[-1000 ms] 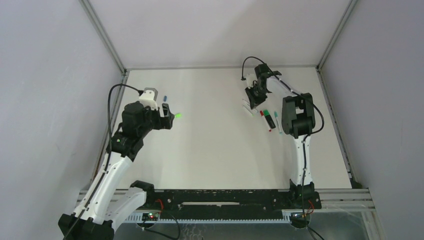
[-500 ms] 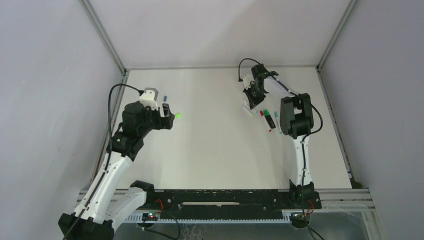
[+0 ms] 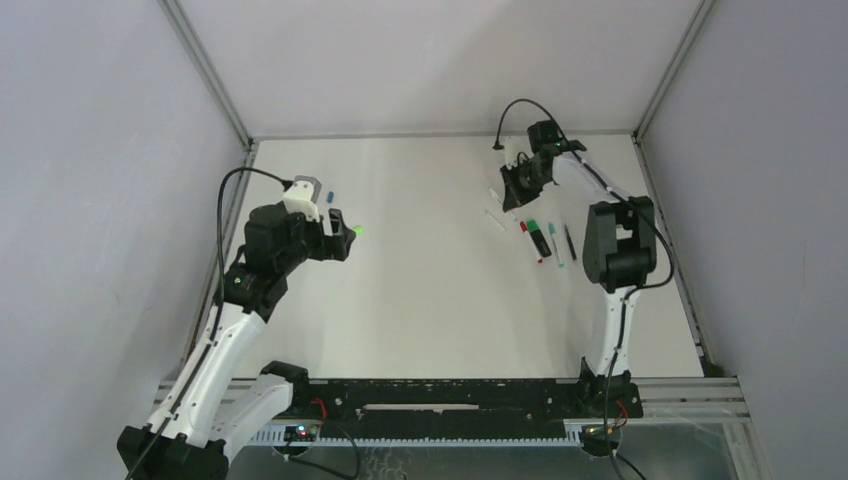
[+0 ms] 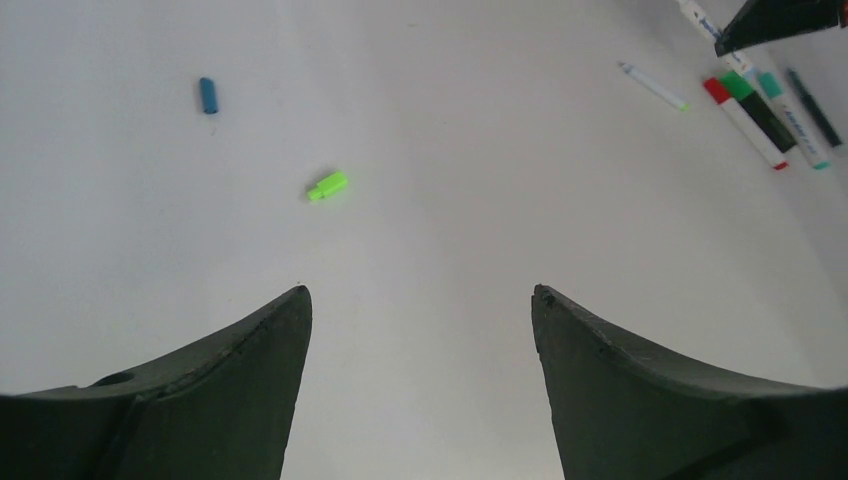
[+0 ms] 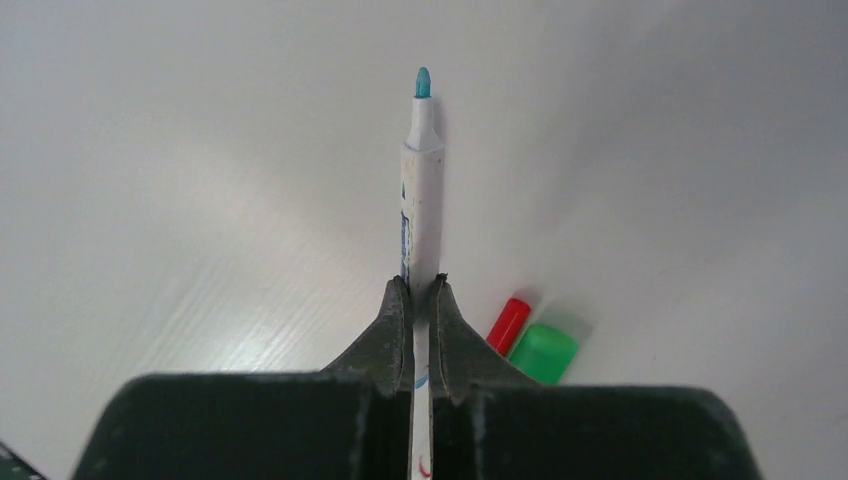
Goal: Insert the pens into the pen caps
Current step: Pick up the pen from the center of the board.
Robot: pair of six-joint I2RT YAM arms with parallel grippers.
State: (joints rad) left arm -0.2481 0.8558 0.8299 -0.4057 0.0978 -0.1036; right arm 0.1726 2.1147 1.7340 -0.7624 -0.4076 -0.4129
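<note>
**Top view.** Left gripper (image 3: 342, 235) over the left half of the table (image 3: 430, 300), jaws wide apart, nothing between them. Bright green cap (image 3: 357, 232) just beyond the fingertips; blue cap (image 3: 331, 197) a little farther back, beside the arm's pale wrist housing. Right gripper (image 3: 513, 187) at the far right of the table, close to a cluster of pens lying side by side, roughly parallel: red-ended pen (image 3: 531, 243), black marker (image 3: 540, 238) with a green end, teal-ended pen (image 3: 556, 245), thin dark pen (image 3: 570, 241). Loose white pen (image 3: 493, 216) on the table just left of that cluster. Grip of the right gripper not readable from this height.

**Left wrist view.** Both fingers (image 4: 250, 390) spread at the lower edge, only bare table in the gap. Bright green cap ahead and slightly left, apart from the fingers; blue cap farther off, upper left. Loose white pen at upper right, then the cluster of red-ended pen, black marker, teal-ended pen and dark pen towards the corner.

**Right wrist view.** Right gripper clamped on a teal-tipped white pen (image 5: 422, 190), fingers (image 5: 393, 325) pressed against the barrel from both sides, uncapped tip pointing away from the camera. Red end (image 5: 508, 325) and green end (image 5: 543, 352) of two cluster pens, blurred, just right of the fingers
</note>
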